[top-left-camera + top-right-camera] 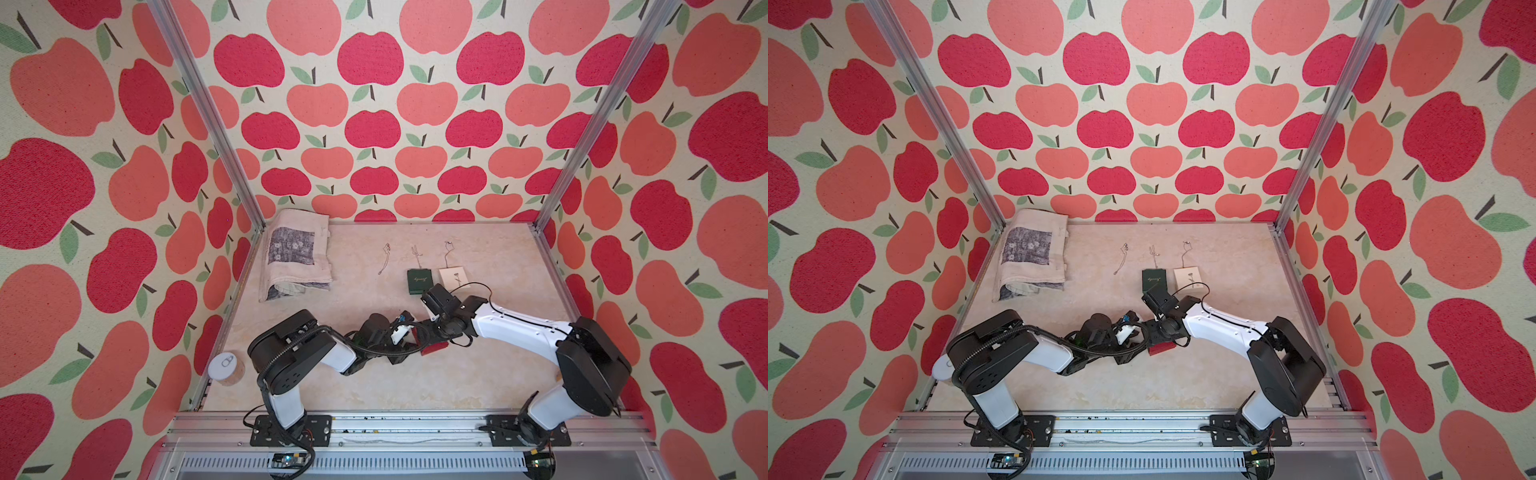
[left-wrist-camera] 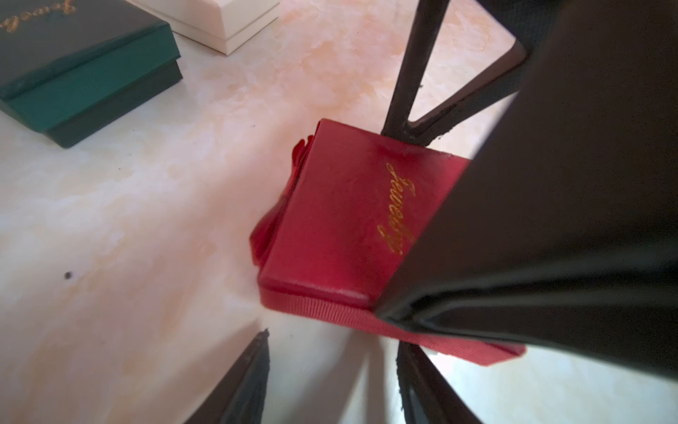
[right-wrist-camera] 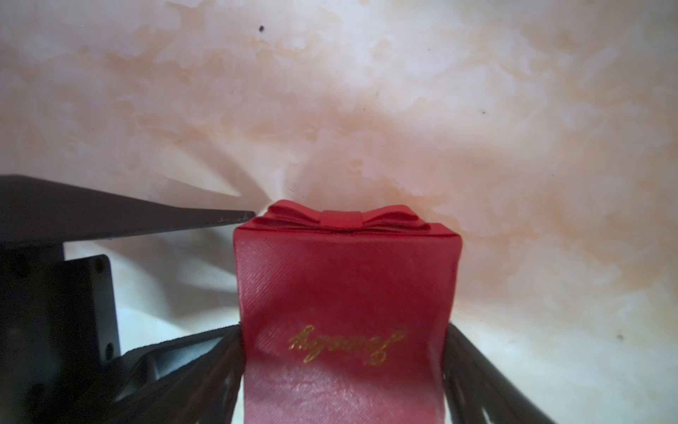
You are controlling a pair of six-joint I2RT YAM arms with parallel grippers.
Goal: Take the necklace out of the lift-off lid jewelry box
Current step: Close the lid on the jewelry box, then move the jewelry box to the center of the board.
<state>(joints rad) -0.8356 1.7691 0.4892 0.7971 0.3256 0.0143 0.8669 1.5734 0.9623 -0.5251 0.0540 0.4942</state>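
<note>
A red jewelry box with a bow and gold script sits closed on the table, near the middle in both top views. My right gripper comes down over it, and its fingers press against the two opposite sides of the lid. My left gripper is open right beside the box's near wall, with only bare table between its fingers. One left finger tip reaches the box corner by the bow. The necklace is hidden inside.
A green jewelry box and a white one lie just behind the arms. Three loose chains lie further back. A folded cloth is at the back left, and a round lidded jar at the front left edge.
</note>
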